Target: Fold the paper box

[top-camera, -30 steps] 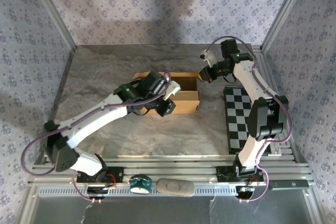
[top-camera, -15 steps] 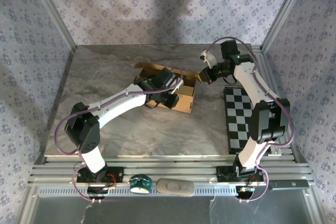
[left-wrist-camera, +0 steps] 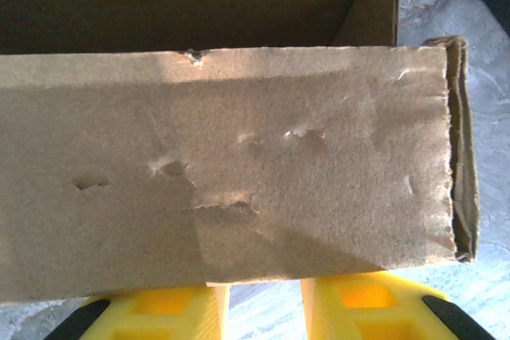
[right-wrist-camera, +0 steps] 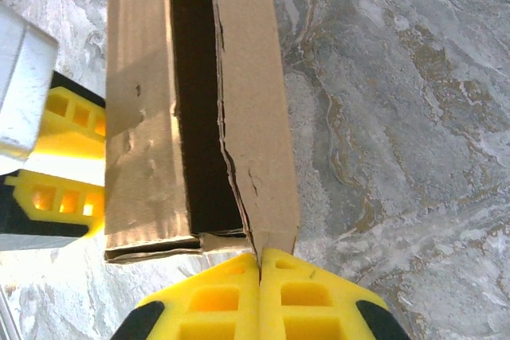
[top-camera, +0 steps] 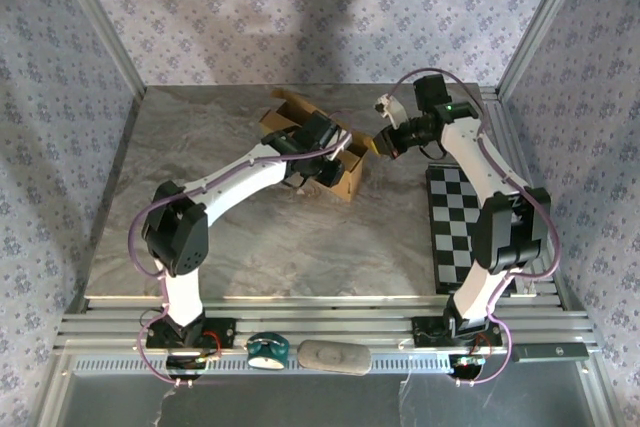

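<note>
Where the right wrist camera looks along its own fingers, the right gripper (right-wrist-camera: 259, 264) is clamped fully closed, yellow pads meeting on the end of one wall of the paper box (right-wrist-camera: 253, 93); thin tan cardboard nipped right at the tips, torn along its inner edge; box runs straight ahead of this gripper, open cavity dark just left of the pinched wall; further left, across the cavity, the opposite wall, dented, with the left arm's yellow fingers (right-wrist-camera: 76, 113) at its outer face; grey marble table (right-wrist-camera: 398, 117) off to the gripper's right.

Left wrist view: left gripper (left-wrist-camera: 259, 296) part open, a gap between its two fingers with table showing through, gripping nothing; the dented box wall lies across just ahead of the tips, touching or not I can't tell; dark box interior beyond that wall, doubled-over end edge at the right.

Overhead: box sits skewed on the table between the two grippers, left gripper at its near-left side, right gripper on its right corner, one flap sticking up at the far end; black-and-white checkered board (top-camera: 460, 227) flat on the table on the near side of the right gripper, apart from the box.
</note>
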